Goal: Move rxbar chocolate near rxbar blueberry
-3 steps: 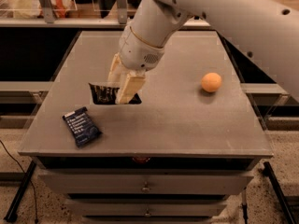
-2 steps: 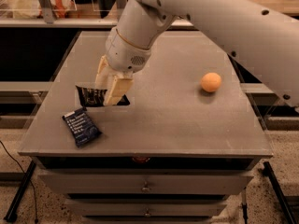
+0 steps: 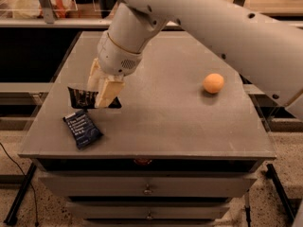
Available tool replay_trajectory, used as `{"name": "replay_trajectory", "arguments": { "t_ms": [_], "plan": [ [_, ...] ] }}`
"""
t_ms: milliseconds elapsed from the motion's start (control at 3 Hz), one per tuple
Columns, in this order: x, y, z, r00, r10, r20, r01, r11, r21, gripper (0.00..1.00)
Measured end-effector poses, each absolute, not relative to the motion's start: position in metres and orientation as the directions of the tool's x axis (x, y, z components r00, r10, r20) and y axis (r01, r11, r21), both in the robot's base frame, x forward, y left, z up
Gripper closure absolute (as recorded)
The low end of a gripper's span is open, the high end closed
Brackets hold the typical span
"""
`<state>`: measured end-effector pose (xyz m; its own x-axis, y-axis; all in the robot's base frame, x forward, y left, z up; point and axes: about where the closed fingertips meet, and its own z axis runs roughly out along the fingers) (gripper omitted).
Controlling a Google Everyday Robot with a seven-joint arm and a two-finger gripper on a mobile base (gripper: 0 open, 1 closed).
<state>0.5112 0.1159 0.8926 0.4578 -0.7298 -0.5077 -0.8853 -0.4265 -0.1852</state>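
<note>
Camera view: gripper (image 3: 98,97) low over the left front of the desk (image 3: 165,122), jaws opening on the rxbar chocolate (image 3: 79,97). The bar is just behind the rxbar blueberry (image 3: 83,129), corners nearly meeting. Judgement: carry done; release under way. Both bars are flat, rectangular, film-wrapped, one brown-black with pale stripes, one navy with white text. Desk top matte grey. A round orange ball (image 3: 213,83) lies well apart.

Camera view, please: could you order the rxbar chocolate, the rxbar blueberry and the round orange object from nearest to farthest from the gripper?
The gripper is over the left side of the table.
1. rxbar chocolate: at the fingers of the opening gripper.
2. rxbar blueberry: just in front of it, near the front-left corner.
3. round orange object: far off on the right side.
</note>
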Motion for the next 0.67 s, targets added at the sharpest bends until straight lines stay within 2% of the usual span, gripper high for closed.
{"name": "replay_trajectory", "arguments": {
  "t_ms": [667],
  "plan": [
    [0.5141, 0.1238, 0.8869, 0.449, -0.734, -0.510, -0.890, -0.420, -0.179, 0.13]
  ]
}}
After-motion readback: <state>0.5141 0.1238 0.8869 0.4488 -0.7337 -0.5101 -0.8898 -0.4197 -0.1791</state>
